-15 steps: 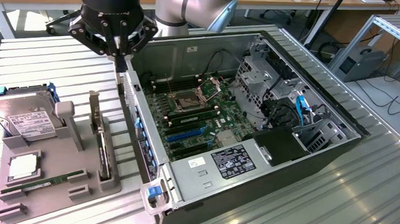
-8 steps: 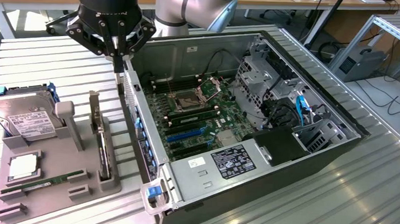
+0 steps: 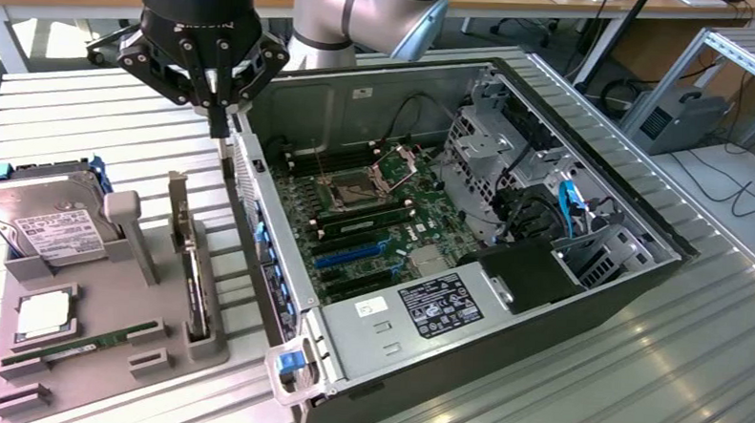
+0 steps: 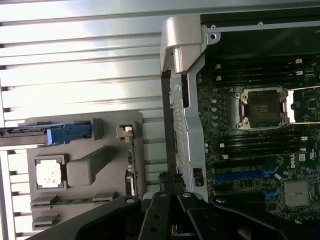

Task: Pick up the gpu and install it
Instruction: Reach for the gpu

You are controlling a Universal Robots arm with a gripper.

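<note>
**Above the case's rear wall, pincer closed, gpu in its stand**

Over the gap between the grey holder tray (image 3: 103,372) and the open computer case (image 3: 578,306), the gripper (image 3: 216,120) hangs with its fingers pressed together and pointing straight down. They grip nothing and touch nothing. Their tips are just above the top edge of the case's rear wall. The arm comes in from the far side of the table, its silver-grey joints bent over the case, with the black wrist upright above the fingers.

The gpu (image 3: 191,270) stands on edge in a slot of the holder tray, its silver bracket rising at the end nearest the gripper. It sits just beside the case wall, below the closed fingers and apart from them. In the wrist view the gripper (image 4: 169,182) lies between the gpu (image 4: 133,167) and the case's metal flank.

On the tray, a hard drive (image 3: 46,221) leans at the exterior view's left, with a processor chip (image 3: 44,314) and a green memory stick (image 3: 85,344) nearer the camera. Inside the case, the motherboard (image 3: 377,221) lies exposed with its processor socket (image 3: 352,193) open.
</note>
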